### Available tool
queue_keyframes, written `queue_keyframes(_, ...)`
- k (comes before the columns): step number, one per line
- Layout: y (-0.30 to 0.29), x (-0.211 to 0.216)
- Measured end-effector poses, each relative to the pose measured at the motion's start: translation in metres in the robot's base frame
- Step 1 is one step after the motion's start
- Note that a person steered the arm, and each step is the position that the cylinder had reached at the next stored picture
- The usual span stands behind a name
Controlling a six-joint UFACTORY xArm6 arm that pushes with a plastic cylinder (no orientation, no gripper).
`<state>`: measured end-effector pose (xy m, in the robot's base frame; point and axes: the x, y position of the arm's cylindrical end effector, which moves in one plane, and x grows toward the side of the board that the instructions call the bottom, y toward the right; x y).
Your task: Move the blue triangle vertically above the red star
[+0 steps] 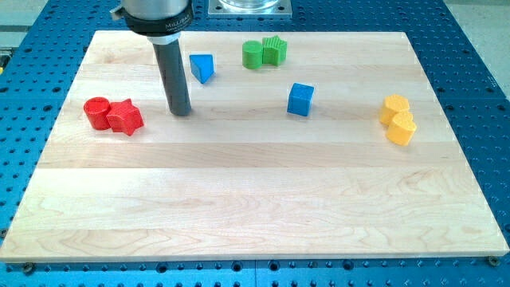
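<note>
Rod: a straight dark rod comes down from a grey mount at the view's top, leaning a little, and ends on the wooden desk (255, 207).
My tip (182, 112): it rests on the desk, touching no block.
Pincer: this arm carries none, only the rod, so there is nothing released, clenched or grasping to report.
Blue triangle (202, 67): just to the view's right of the rod's shaft and up from my tip, near but apart from it; it looks like a wedge standing on the desk.
Red star (125, 116): to the view's left of my tip, at about the same height in the view, with bare wood between them.
Red cylinder (98, 112): beyond the red star from my tip, touching the star's left side.
Blue cube (300, 99): well to the view's right of my tip, slightly higher in the view, standing alone.
Green pair: up and to the view's right of my tip, past the blue triangle; a green cylinder (253, 54) pressed against a ridged green block (274, 50) whose shape I cannot make out.
Yellow pair: farthest from my tip, by the desk's right edge; one yellow block (394, 107) touching another yellow block (401, 127) just below it, shapes unclear.
</note>
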<state>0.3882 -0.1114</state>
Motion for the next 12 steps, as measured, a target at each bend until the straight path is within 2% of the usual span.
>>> queue_keyframes(3, 0.011, 0.013)
queue_keyframes(4, 0.024, -0.013)
queue_keyframes(5, 0.062, -0.032)
queue_keyframes(6, 0.049, -0.052)
queue_keyframes(7, 0.010, -0.081)
queue_keyframes(9, 0.064, -0.129)
queue_keyframes(11, -0.031, -0.122)
queue_keyframes(12, -0.005, -0.107)
